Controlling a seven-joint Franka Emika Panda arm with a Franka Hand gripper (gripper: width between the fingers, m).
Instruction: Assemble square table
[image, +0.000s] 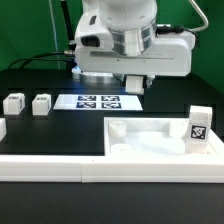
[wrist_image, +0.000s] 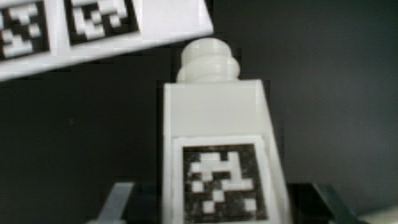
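1. Because the tool (wrist_image: 217, 208) is closed on a white leg (wrist_image: 217, 120), with its dark fingers (wrist_image: 121, 202) against both flanks beside the tag (wrist_image: 222, 180), the grip looks secure.
2. The leg is a blocky, matte plastic post with square sides, ending in a rounded, ribbed stub (wrist_image: 210, 60).
3. To do this step well, I judge the stub should be lined up over a free corner of the slab, lowered straight, then twisted home without tilting.
4. In the exterior view the tool hangs at upper centre, above the marker board (image: 100, 100) on the black worktop (image: 40, 80).
5. The square table's slab (image: 150, 142), smooth and white, lies at the exterior view's lower right, with a tagged leg (image: 198, 124) standing at its right corner.
6. Two spare legs (image: 14, 103) (image: 42, 103) sit at the exterior view's left.
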